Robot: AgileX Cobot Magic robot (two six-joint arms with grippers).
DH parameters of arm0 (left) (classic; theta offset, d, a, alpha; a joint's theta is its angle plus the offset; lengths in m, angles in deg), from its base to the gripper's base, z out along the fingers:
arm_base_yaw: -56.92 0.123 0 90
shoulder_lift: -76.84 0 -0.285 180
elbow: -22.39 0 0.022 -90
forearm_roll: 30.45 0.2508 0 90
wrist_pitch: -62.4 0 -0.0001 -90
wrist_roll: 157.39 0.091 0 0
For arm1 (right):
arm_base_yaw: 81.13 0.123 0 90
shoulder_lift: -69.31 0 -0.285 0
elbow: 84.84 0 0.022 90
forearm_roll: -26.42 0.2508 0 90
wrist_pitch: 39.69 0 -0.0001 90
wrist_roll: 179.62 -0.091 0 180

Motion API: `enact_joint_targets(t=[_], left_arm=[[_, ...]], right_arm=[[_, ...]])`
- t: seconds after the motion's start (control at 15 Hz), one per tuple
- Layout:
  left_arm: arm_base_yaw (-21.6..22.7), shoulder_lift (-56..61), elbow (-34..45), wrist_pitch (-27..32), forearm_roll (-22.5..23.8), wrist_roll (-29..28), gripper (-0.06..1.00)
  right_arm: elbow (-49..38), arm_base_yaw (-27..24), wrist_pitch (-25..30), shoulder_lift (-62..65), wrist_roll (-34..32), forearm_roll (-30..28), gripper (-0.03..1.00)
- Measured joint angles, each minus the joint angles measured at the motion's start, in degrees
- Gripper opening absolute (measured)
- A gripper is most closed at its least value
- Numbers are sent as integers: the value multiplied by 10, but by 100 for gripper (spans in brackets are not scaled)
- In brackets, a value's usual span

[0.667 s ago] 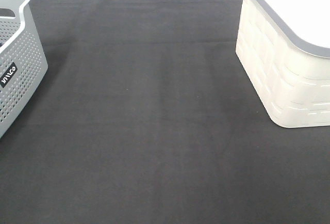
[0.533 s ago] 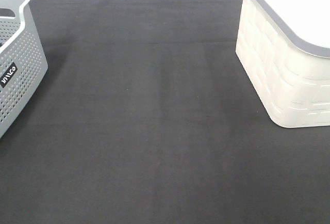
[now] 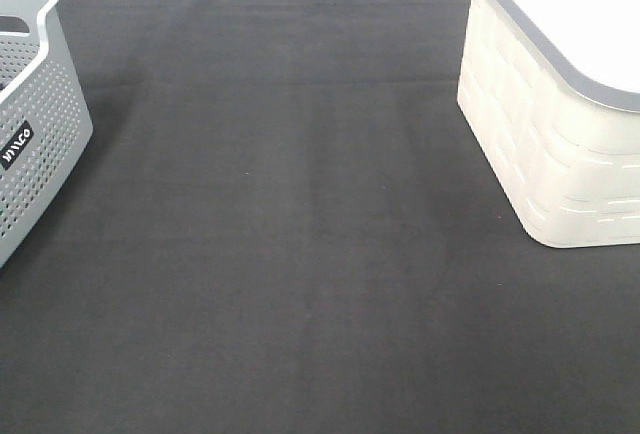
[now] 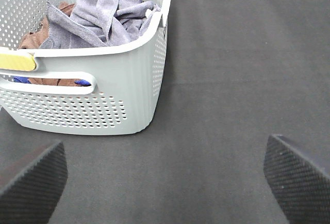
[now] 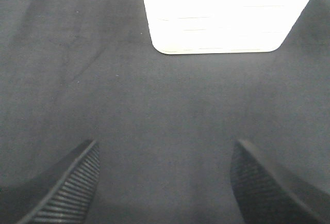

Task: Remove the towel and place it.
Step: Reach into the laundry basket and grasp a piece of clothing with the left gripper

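Dark surface (image 3: pixel 300 254), exterior high: grey perforated basket (image 3: pixel 40 124) at left edge, white lidded bin (image 3: pixel 550 154) at right, well apart | left wrist: towel (image 4: pixel 103 15) crumpled inside grey basket, over a brown cloth (image 4: pixel 32 37); left fingers (image 4: pixel 36 182) spread wide, gripping nothing | right wrist: right fingers (image 5: pixel 67 188) spread wide, gripping nothing, near white bin

One small label, on the grey basket

In the high view, the grey perforated basket (image 3: pixel 55 94) at the left edge carries a small black label (image 3: pixel 17 144) on its outer side wall, set among the holes. White capital letters run along the label, which is turned on a slant so that the word reads sideways. The print is too small and soft to spell with certainty. No other writing can be read in any view.
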Motion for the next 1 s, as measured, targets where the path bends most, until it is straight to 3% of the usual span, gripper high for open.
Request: enact_joint_targets(t=[1.0], left_arm=[[0, 0, 0, 0, 0, 0, 98]], right_arm=[[0, 0, 0, 0, 0, 0, 69]])
